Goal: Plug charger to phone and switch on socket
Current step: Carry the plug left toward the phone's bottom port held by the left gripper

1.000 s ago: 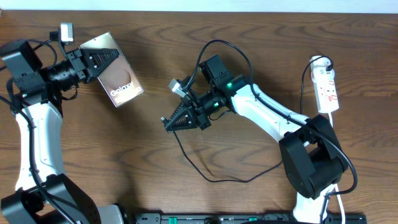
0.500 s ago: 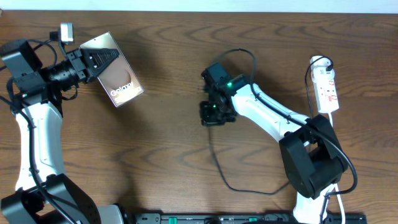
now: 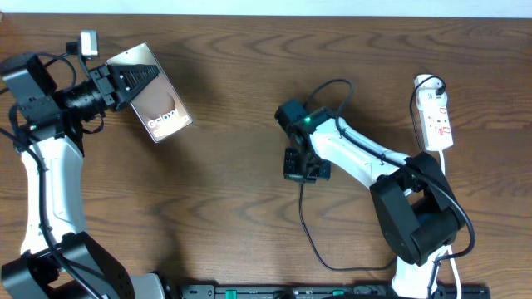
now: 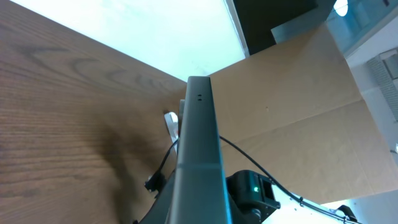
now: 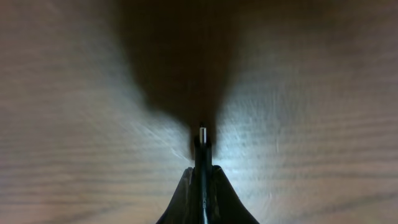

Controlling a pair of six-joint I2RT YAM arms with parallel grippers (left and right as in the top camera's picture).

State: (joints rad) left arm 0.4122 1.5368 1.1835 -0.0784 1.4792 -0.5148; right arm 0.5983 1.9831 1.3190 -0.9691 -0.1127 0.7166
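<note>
My left gripper is shut on the phone, a grey-brown slab with white "Galaxy" lettering, held above the table at the far left. In the left wrist view the phone's thin edge points away, end on. My right gripper is at mid-table, pointing down, shut on the charger plug tip, which sticks out past the fingers just above the wood. The black charger cable loops from the gripper toward the near edge. The white socket strip lies at the far right.
The strip's white cord runs down past the right arm's base. A black rail lies along the table's near edge. A brown cardboard panel stands behind the table in the left wrist view.
My right gripper has moved right and toward the near side, turning from pointing left to pointing down, still holding the plug. The cable loop followed it. The left arm and phone have not moved.
</note>
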